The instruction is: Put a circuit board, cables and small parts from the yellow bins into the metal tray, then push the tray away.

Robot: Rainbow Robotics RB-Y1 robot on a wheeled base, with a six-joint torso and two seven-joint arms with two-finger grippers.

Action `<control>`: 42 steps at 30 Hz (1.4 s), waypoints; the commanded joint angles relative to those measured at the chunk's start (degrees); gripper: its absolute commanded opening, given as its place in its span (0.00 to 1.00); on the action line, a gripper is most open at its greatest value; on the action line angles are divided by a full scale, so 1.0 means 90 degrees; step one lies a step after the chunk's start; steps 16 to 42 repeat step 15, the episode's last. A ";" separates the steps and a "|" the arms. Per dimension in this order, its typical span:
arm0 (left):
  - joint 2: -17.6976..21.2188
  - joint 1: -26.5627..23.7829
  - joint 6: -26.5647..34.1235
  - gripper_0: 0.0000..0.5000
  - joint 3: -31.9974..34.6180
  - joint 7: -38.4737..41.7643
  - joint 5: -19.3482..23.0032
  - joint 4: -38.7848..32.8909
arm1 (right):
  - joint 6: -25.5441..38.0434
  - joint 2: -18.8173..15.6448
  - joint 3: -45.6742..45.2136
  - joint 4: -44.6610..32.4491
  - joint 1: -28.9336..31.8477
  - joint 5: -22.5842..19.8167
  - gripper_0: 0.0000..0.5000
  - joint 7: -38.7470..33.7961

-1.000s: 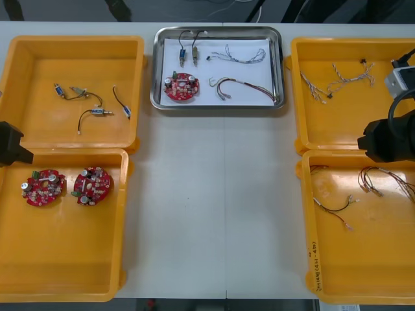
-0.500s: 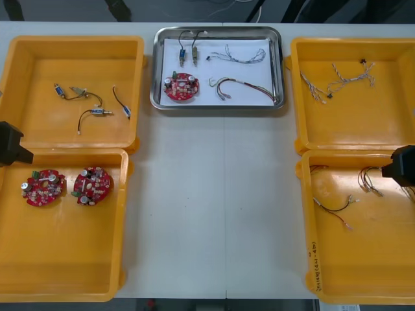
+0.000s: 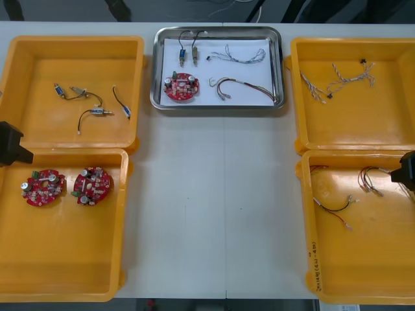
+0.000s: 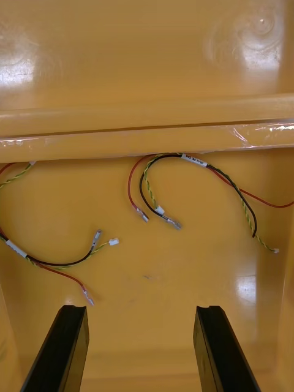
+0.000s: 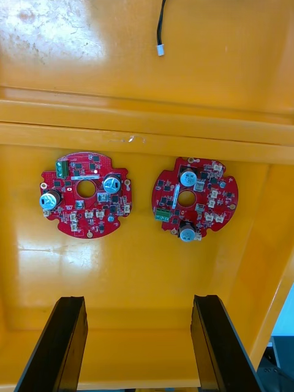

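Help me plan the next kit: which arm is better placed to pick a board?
Left. The left gripper hangs open over the near left bin, both boards just beyond its fingers. The right gripper hangs over cables in the opposite bin.

Front camera: mounted high above the arms, aimed steeply down at the table (image 3: 220,214). Wide and distant; takes in all four bins (image 3: 71,71) and the tray (image 3: 156,71) at the far edge.

Left wrist camera: rides on the left gripper (image 5: 138,303), close above the near left bin (image 5: 147,275), facing its floor and far wall past the two spread fingers (image 5: 61,343). Shares with the front view the two boards (image 5: 86,194) and that wall.

Right wrist camera: same arrangement on the right gripper (image 4: 139,312), low over the near right bin (image 4: 184,275); its red and yellow cables (image 4: 184,160) also appear in the front view, far smaller.
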 commanded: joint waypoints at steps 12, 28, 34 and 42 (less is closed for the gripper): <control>0.0308 0.0076 0.0041 1.00 0.0189 -0.0399 0.0041 -0.0167 | 0.0019 -0.0241 -0.0223 -0.0041 0.0089 -0.0104 1.00 0.0040; 0.0308 0.0076 0.0041 1.00 0.0189 -0.0399 0.0041 -0.0167 | 0.0019 -0.0241 -0.0223 -0.0041 0.0089 -0.0104 1.00 0.0040; 0.0308 0.0076 0.0041 1.00 0.0189 -0.0399 0.0041 -0.0167 | 0.0019 -0.0241 -0.0223 -0.0041 0.0089 -0.0104 1.00 0.0040; 0.0308 0.0076 0.0041 1.00 0.0189 -0.0399 0.0041 -0.0167 | 0.0019 -0.0241 -0.0223 -0.0041 0.0089 -0.0104 1.00 0.0040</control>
